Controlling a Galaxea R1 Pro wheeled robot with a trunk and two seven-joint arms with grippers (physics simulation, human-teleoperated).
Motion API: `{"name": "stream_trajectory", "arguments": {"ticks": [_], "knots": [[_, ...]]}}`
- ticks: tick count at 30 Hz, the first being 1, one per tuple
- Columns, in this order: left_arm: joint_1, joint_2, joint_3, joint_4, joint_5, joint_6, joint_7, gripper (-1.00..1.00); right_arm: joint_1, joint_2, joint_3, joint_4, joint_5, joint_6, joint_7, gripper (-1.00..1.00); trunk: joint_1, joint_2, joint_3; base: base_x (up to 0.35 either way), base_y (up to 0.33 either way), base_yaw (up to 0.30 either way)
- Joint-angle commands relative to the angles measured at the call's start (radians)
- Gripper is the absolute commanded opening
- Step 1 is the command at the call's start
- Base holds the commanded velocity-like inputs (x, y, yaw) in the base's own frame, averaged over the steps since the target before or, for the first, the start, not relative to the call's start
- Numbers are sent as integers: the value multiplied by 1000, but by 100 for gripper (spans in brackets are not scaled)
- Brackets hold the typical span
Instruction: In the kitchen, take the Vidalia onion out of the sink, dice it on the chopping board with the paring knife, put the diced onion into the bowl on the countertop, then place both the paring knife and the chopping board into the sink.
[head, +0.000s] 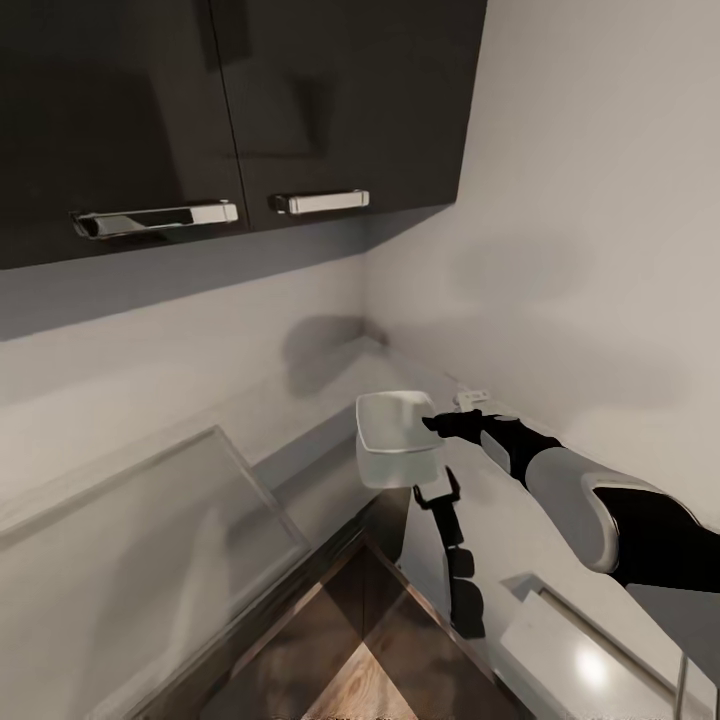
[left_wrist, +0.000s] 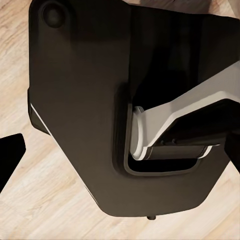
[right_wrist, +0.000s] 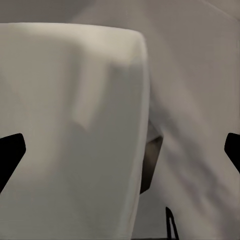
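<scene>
Closest to the head cam is my right forearm (head: 560, 480), stretched out over the countertop (head: 420, 375), so that's where the action is.

The bowl (head: 398, 438) is the thing I'm after right now. It's the white square one, parked on the glossy grey top, tucked toward the corner where the two walls meet. My right claw (head: 442, 424) is right at the bowl's near side, touching or almost touching it. From the head view I honestly can't tell which. On the wrist cam the bowl's white wall (right_wrist: 75, 125) looms huge, and my two fingertips (right_wrist: 11, 152) sit way out at the frame edges. So the jaws are spread wide and gripping nothing.

Going outward from the bowl: above and behind it hang the dark wall cabinets (head: 230, 110) with chrome handles (head: 320, 201). Nearer to me than the bowl there's what I think is the sink (head: 600, 632) rim.

My left claw is hanging low over the wood floor (left_wrist: 45, 200), next to my own base (left_wrist: 80, 115). Both fingertips show, at the frame edges, so it's wide open.

What could go sideways: that top looks slick, so a nudge from an open finger could skate the bowl into the wall. Clipping the rim could also tip it, and I can't see what's inside.
</scene>
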Motion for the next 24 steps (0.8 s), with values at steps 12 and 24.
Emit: {"name": "stream_trajectory", "arguments": {"ticks": [12,24], "knots": [[1,0,3,0,8,1,-8,100,0,0,-7,-2,10,6,4,100,1,-2,-21,0,0,0],[1,0,3,-1,8,1,-8,100,0,0,-7,-2,10,6,4,100,1,-2,-40,0,0,0]]}}
